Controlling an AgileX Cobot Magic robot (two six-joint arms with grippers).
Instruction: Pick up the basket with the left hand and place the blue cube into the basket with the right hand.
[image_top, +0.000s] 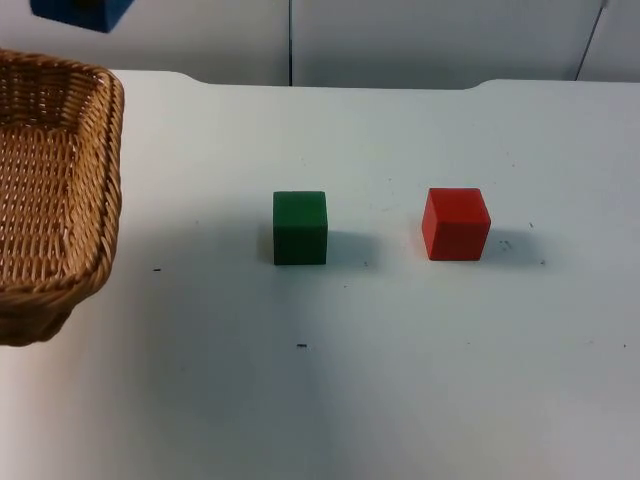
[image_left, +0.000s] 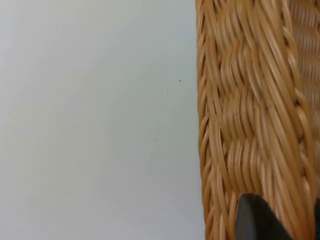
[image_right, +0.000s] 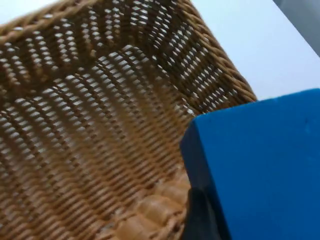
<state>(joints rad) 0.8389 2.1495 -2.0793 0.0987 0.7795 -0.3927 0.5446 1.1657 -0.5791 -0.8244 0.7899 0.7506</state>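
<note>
- White counter (image_top: 400, 400) runs back to a grey partition wall (image_top: 420, 40); you see small dark specks on it and no writing or labels anywhere.
- Wicker basket (image_top: 50, 190) sits at the counter's left edge in the top view, its near corner looks raised off the surface; you can see its woven floor in the right wrist view (image_right: 90, 150) and nothing lies inside.
- Left pincer (image_left: 277, 220): black fingertip pressed against the basket's outer wall (image_left: 250, 125); closed on the rim as far as you can tell.
- Blue cube (image_top: 80, 12) hangs above the basket's far end at the top view's upper edge; close up (image_right: 260, 170) it's over the basket opening.
- Right pincer (image_right: 202, 215): dark finger flat against the blue cube's side, clamped on it.
- Green cube (image_top: 300, 228) stands mid-counter, red cube (image_top: 456, 224) to its right, apart, both outside the basket.
</note>
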